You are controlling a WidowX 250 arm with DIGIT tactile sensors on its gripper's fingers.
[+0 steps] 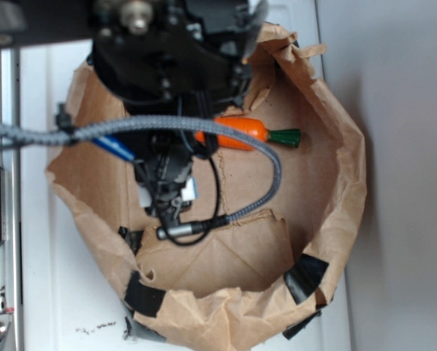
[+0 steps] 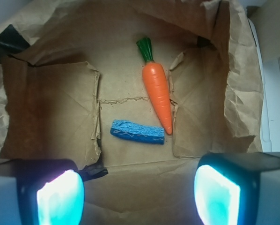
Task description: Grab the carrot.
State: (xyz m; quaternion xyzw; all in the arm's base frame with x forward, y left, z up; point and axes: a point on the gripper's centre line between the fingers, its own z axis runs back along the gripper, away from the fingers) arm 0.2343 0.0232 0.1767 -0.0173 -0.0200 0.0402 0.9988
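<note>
The orange carrot with a dark green stem lies on the floor of a brown paper enclosure, pointed tip toward me. In the exterior view the carrot lies partly behind the arm and its cable. My gripper is open, its two glowing cyan pads at the bottom corners of the wrist view with only paper between them. It hangs well short of the carrot, touching nothing. In the exterior view the gripper points down over the paper floor.
A blue sponge lies just beside the carrot's tip. Crumpled paper walls taped with black tape ring the area. A grey braided cable loops across the arm.
</note>
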